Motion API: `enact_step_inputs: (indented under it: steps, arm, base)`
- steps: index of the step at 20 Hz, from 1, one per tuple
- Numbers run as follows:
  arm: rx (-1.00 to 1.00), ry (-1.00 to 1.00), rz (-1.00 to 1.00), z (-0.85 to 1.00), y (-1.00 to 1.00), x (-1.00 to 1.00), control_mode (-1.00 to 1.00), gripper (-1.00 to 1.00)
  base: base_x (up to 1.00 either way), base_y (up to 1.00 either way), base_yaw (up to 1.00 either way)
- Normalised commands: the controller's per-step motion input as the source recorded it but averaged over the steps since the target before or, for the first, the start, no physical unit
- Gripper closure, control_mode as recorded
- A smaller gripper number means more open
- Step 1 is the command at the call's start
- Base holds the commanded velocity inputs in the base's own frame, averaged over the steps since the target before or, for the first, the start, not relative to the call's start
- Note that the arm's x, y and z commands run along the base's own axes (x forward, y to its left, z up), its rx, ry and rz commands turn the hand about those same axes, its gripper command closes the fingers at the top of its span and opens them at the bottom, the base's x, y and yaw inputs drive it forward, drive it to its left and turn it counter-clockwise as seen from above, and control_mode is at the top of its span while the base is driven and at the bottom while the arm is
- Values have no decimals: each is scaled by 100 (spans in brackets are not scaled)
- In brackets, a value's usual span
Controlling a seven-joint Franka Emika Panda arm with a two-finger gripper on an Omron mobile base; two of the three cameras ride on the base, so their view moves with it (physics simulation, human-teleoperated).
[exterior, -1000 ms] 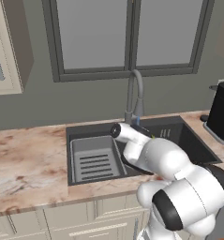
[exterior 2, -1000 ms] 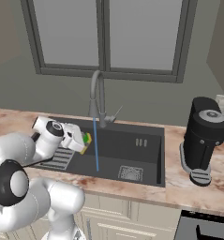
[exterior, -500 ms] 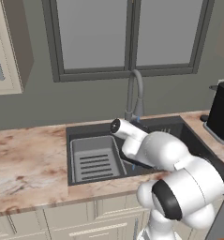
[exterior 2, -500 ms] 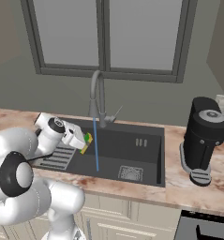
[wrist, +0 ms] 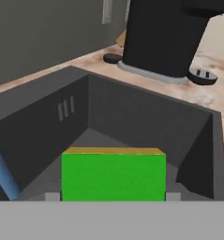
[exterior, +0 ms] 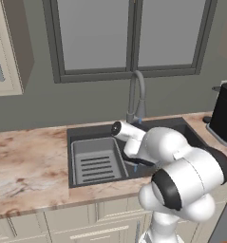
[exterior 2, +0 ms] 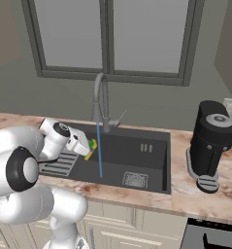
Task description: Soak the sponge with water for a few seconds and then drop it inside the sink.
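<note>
Gripper (exterior 2: 90,146) is closed on the sponge (exterior 2: 91,145), fingers clamped on its two short ends, so jaw gap = sponge width. In right base view the sponge hangs over the sink (exterior 2: 151,160), above the basin floor, not touching it. Green face is up and the yellow-orange edge shows at its lower side.

Water (exterior 2: 99,150) falls as a thin blue stream from the faucet (exterior 2: 102,99) spout to the sink floor. Sponge sits just beside the stream, at abt 9 o'clock of it in right base view; can't tell if they touch.

Hand view: sponge (wrist: 113,176) fills the lower middle, green face toward camera, yellow strip along its top edge. Grey finger pads (wrist: 52,197) show at both lower corners of the sponge, pressed against it. Water (wrist: 4,174) runs as a blue band at 9 o'clock of the sponge, near but apart in this view. Sink (wrist: 146,117) walls w/ overflow slots lie beyond.

Left base view: arm covers the hand; faucet (exterior: 136,95) stands at 12 o'clock of the sink (exterior: 86,133), ribbed rack (exterior: 97,161) in its left half.

Coffee machine (exterior 2: 209,143) stands on the counter (exterior 2: 195,194) at 3 o'clock of the sink, well apart from the gripper.
</note>
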Motion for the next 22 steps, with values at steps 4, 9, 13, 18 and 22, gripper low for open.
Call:
enact_step_inputs:
  steps: [4,9,13,18,22]
  arm:
    - [0,1,-4,-2,0,17,-100,100]
    - [-1,1,-5,0,0,11,-100,100]
    - [-2,2,-6,0,0,14,-100,100]
    - [0,2,-5,-7,0,11,-100,100]
    - [-1,6,-4,-27,0,2,-100,100]
  base:
    - [0,0,0]
    - [0,0,0]
    - [0,0,0]
    - [0,0,0]
    - [0,0,0]
